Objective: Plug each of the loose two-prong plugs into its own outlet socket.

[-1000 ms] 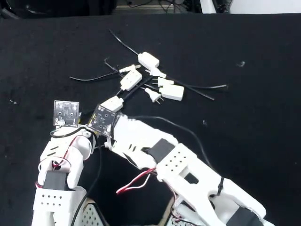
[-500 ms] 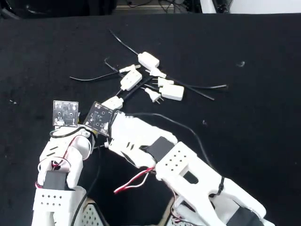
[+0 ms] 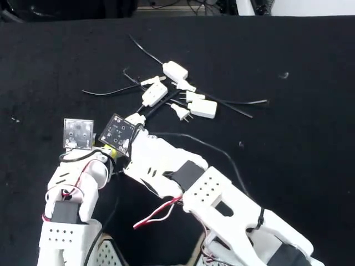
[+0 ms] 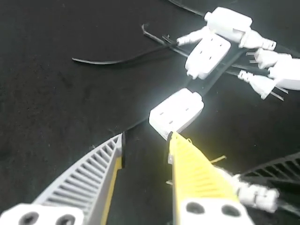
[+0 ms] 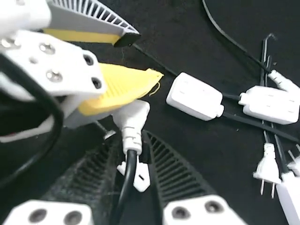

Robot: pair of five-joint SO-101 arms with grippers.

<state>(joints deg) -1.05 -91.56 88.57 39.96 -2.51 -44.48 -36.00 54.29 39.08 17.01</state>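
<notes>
**Two arms crowd one socket**

Left gripper (image 4: 145, 140) hangs low over the table (image 4: 56, 93), jaws part open, one tip right beside the nearest outlet socket (image 4: 176, 112). Right gripper (image 5: 133, 140), close alongside, is clamped on a white plug (image 5: 132, 119) trailing a black cord (image 5: 127, 183).

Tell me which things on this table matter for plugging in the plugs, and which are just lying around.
For the job:
held plug in the right gripper; loose plug; nearest socket; middle socket; far socket; black cords.

Lying about:
pale fleck on the cloth; clutter beyond its far edge.
</notes>
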